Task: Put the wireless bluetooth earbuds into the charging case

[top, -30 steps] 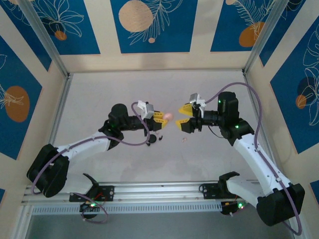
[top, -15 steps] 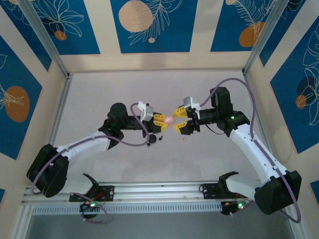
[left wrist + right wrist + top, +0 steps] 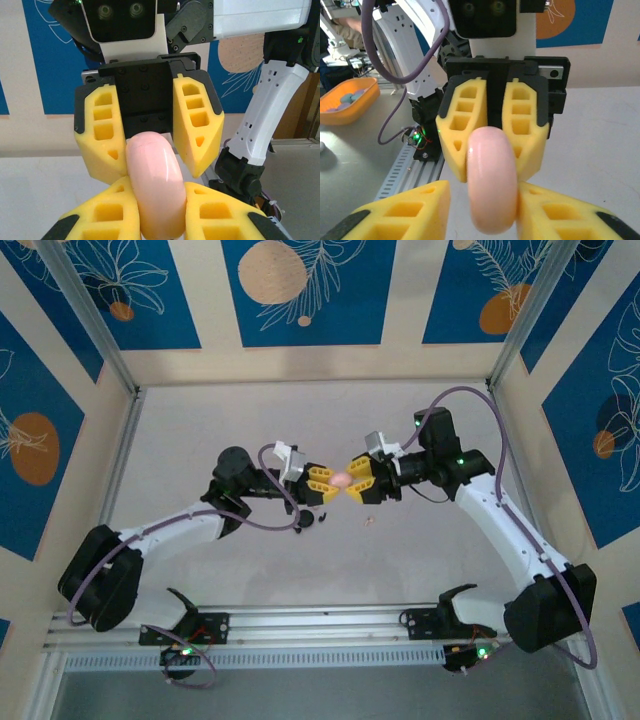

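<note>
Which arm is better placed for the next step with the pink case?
Right, probably. The left claw clamps the pink case in mid-air and can steady it; the right claw flanks its free end.

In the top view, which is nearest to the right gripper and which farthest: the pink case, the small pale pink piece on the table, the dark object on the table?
From the right gripper:
1. pink case, at its fingertips.
2. pale pink piece, on the table, toward the near edge.
3. dark object, on the table, on the left arm's side.
</note>
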Controlling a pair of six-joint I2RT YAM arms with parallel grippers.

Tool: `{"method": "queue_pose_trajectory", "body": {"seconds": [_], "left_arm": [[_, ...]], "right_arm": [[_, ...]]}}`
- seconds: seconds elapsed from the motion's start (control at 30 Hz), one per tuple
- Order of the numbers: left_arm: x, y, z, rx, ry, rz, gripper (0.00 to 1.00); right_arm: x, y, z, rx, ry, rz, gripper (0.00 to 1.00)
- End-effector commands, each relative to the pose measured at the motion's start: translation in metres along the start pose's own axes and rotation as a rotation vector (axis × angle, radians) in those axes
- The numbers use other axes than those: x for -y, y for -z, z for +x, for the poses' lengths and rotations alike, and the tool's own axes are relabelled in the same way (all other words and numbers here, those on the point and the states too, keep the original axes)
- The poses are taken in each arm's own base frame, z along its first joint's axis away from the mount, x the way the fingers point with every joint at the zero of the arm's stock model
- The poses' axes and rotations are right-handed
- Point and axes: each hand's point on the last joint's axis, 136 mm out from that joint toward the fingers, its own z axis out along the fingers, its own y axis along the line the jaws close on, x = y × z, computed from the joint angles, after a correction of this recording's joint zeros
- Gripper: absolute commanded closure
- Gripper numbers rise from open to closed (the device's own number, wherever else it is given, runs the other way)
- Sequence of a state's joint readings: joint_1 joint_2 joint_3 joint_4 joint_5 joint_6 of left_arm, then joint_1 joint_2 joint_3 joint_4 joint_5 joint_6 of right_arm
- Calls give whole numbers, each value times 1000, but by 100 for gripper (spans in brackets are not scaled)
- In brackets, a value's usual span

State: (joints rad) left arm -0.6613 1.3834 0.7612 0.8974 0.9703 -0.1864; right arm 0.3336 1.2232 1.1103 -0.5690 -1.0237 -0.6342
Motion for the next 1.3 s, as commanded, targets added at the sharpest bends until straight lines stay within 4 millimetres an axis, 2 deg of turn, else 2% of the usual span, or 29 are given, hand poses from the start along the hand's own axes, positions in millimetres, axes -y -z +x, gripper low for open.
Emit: {"method": "queue_pose_trajectory", "body": {"seconds": [0.0,0.1,0.2,0.37,0.5,0.67,0.83,1.27], "left_arm": [[1,0,-16,36,-48,26,91],[-1,0,-11,31,-44,14,91],[-4,1,-7,26,-43,-6,84],[-12,4,2,-17,-61,-75,63],[-18,12,21,-149,-107,-148,49],[-17,25,41,-354,-142,-175,45],[-13,32,47,-439,-156,-167,44],[-6,28,47,-428,-124,-123,46]], "right_arm": [[-12,1,-13,45,14,-73,72],[-11,3,-13,37,13,-64,80],[-11,5,-11,20,14,-47,86],[-7,7,-3,-54,26,29,86],[-3,10,9,-156,42,116,86],[-1,9,32,-327,111,186,86],[0,4,38,-407,145,199,86],[-5,-22,40,-453,200,126,85]]}}
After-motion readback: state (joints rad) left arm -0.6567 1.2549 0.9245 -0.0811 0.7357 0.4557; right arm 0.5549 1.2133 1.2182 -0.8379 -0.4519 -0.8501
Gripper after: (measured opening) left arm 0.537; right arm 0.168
